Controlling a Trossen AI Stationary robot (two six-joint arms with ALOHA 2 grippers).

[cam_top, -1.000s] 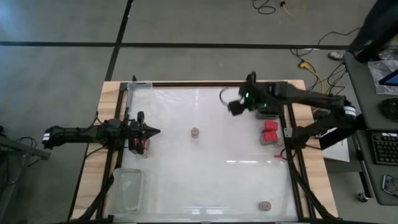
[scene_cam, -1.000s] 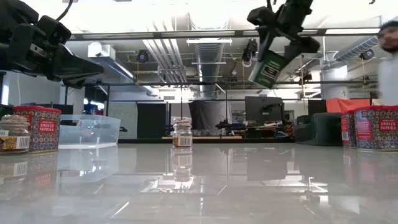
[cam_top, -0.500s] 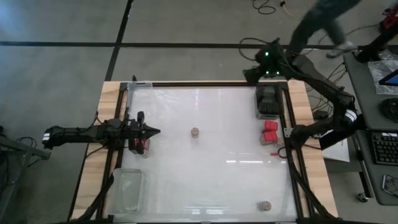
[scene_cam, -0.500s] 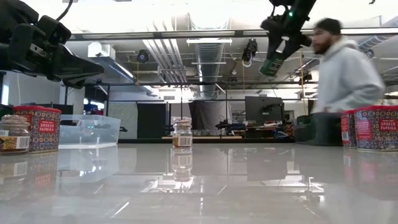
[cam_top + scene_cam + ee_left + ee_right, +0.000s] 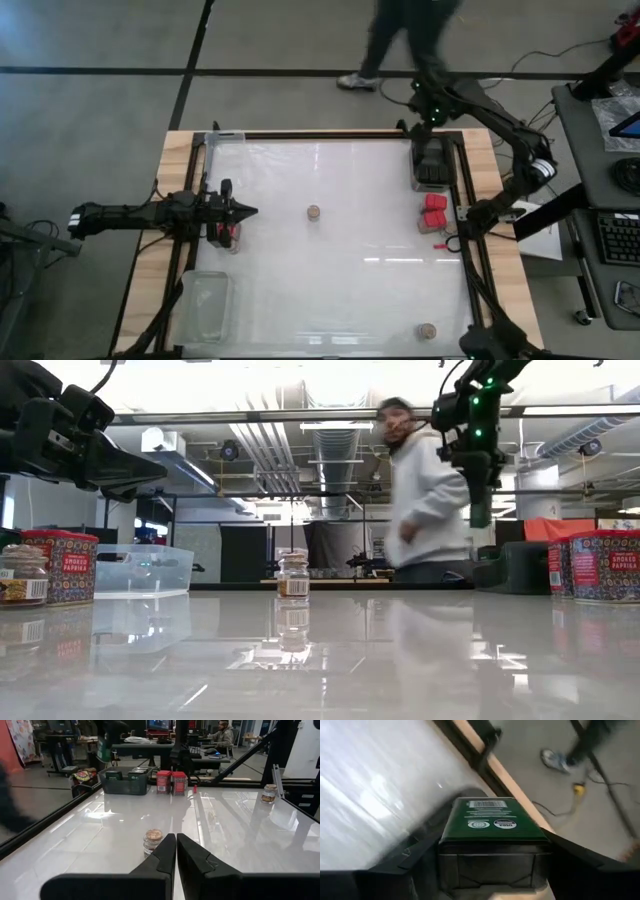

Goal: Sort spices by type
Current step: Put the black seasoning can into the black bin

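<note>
- High view: partly sorted, by the look of it. Two red square-topped spices (image 5: 434, 213) standing together near the right edge of the worktop (image 5: 330, 290); a dark tray (image 5: 431, 165) just beyond them at the far right corner, apparently taking the black boxy kind. Right tool (image 5: 432, 108) up over the worktop's far edge, above that tray. Round tan-topped jar (image 5: 314, 212) alone mid-worktop, a second tan-topped jar (image 5: 427, 329) near the front right corner: well apart, so still to gather. Left tool (image 5: 238, 211) parked at the left side beside a red container (image 5: 227, 236); clear tray (image 5: 205, 305) at the front left.
- Low view: centre jar (image 5: 292, 574) upright and untouched. Red tin (image 5: 60, 565) and a small jar (image 5: 22, 575) side by side at the left, in front of a clear tray (image 5: 145, 568), hence mixed kinds there. More red tins (image 5: 598, 564) at the right. Right tool (image 5: 481, 485) hanging high with a dark box in it; a person walking behind the worktop.
- Left wrist view: left tool (image 5: 176, 851) clenched on nothing, pointing at the centre jar (image 5: 152, 840); red pair (image 5: 171, 782) next to the dark tray (image 5: 125, 779) holding black boxes.
- Right wrist view: right tool (image 5: 490, 851) grasping a green-topped black box (image 5: 492, 822) between wide-set fingers, not yet set down.
</note>
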